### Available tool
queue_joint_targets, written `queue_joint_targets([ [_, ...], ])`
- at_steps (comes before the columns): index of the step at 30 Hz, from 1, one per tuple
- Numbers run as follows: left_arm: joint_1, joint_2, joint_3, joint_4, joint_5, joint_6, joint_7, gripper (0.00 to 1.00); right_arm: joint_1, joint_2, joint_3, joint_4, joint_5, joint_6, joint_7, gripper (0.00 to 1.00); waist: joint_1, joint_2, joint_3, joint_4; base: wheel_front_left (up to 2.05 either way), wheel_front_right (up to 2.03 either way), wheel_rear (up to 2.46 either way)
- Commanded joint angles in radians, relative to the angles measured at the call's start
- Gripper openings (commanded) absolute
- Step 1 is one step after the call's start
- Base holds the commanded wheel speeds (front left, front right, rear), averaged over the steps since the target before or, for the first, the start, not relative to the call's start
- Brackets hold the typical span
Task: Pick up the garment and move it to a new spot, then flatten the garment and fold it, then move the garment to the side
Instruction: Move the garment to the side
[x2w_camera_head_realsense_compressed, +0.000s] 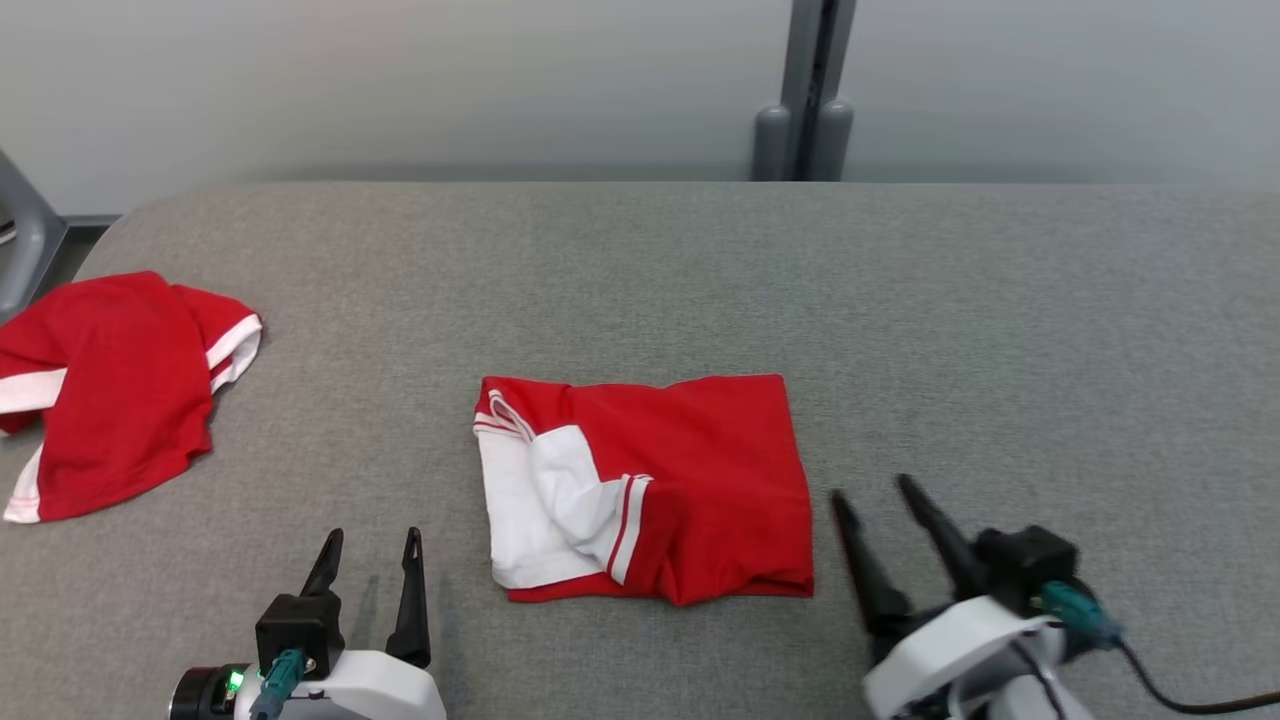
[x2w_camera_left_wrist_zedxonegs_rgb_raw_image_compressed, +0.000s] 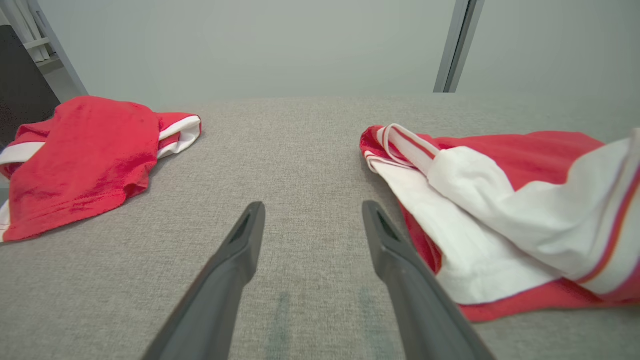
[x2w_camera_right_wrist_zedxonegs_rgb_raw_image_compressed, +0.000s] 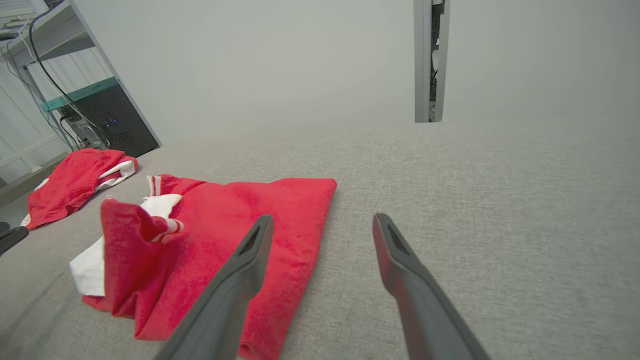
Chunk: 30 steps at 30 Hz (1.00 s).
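Here, apparently folded garment (x2w_camera_head_realsense_compressed: 690, 470) on table (x2w_camera_head_realsense_compressed: 900, 300).

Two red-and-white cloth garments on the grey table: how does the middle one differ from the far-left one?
The middle red-and-white garment is folded into a rough rectangle; the far-left red-and-white garment lies loosely folded in an irregular shape. The middle one shows a broad white panel, the left one only narrow white bands. Both are red with white trim.
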Motion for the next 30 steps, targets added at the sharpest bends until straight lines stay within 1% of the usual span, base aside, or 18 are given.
queue_joint_targets([
  [1,-0.018,0.004,-0.003,0.002,-0.009,-0.004,0.0,1.0,-0.019,-0.006,0.046,-0.013,0.026,0.0,-0.005,1.0,0.0,-0.0001,0.013,0.019,0.0,0.0,0.0],
  [4,-0.021,0.005,-0.016,0.008,-0.013,-0.002,0.0,1.0,-0.048,-0.008,0.185,-0.023,0.1,0.0,-0.005,1.0,0.0,-0.0001,0.024,0.05,0.0,0.0,0.0],
  [6,-0.022,0.004,-0.024,0.006,-0.016,0.007,0.0,1.0,-0.076,-0.008,0.248,-0.03,0.135,0.0,-0.005,1.0,0.0,-0.0001,0.031,0.072,0.0,0.0,0.0],
  [10,-0.021,0.004,-0.024,0.007,-0.02,0.01,0.0,1.0,-0.105,-0.007,0.322,-0.018,0.177,0.0,-0.004,1.0,0.0,-0.0001,0.039,0.111,0.0,0.0,0.0],
  [13,-0.021,0.004,-0.024,0.007,-0.023,0.01,0.0,1.0,-0.127,-0.007,0.357,0.022,0.187,0.0,-0.005,1.0,0.0,-0.0001,0.044,0.135,0.0,0.0,0.0],
  [14,-0.021,0.004,-0.025,0.007,-0.025,0.01,0.0,1.0,-0.136,-0.007,0.363,0.033,0.188,0.0,-0.005,0.82,0.0,-0.0001,0.046,0.141,0.0,0.0,0.0],
  [16,-0.024,0.004,-0.03,0.006,-0.031,0.01,0.0,1.0,-0.153,-0.006,0.369,0.053,0.19,0.0,-0.005,0.0,0.0,-0.0001,0.05,0.153,0.0,0.0,0.0],
  [21,-0.027,0.004,-0.039,0.005,-0.04,0.016,0.0,1.0,-0.186,-0.005,0.423,0.061,0.197,0.0,-0.005,0.0,0.0,-0.0001,0.055,0.169,0.0,0.0,0.0],
  [24,-0.027,0.004,-0.044,0.009,-0.04,0.018,0.0,1.0,-0.211,-0.005,0.51,0.066,0.22,0.0,-0.005,0.0,0.0,-0.0001,0.051,0.177,0.0,0.0,0.0],
  [26,-0.027,0.005,-0.046,0.012,-0.042,0.016,0.0,1.0,-0.232,-0.006,0.583,0.09,0.24,0.0,0.007,0.0,0.0,-0.0001,0.047,0.183,0.0,0.0,0.0],
  [27,-0.027,0.004,-0.05,0.014,-0.042,0.015,0.0,1.0,-0.244,-0.007,0.622,0.098,0.257,0.0,0.018,0.24,0.0,-0.0001,0.046,0.186,0.0,0.0,0.0],
  [28,-0.03,0.004,-0.053,0.016,-0.043,0.014,0.0,1.0,-0.257,-0.005,0.663,0.102,0.276,0.0,0.03,0.98,0.0,-0.0001,0.044,0.188,0.0,0.0,0.0],
  [29,-0.033,0.004,-0.055,0.018,-0.044,0.013,0.0,1.0,-0.274,-0.004,0.704,0.096,0.295,0.0,0.029,1.0,0.0,-0.0001,0.043,0.189,0.0,0.0,0.0],
  [30,-0.036,0.004,-0.058,0.02,-0.045,0.014,0.0,1.0,-0.288,-0.004,0.746,0.089,0.317,0.0,0.031,1.0,0.0,-0.0001,0.042,0.191,0.0,0.0,0.0],
])
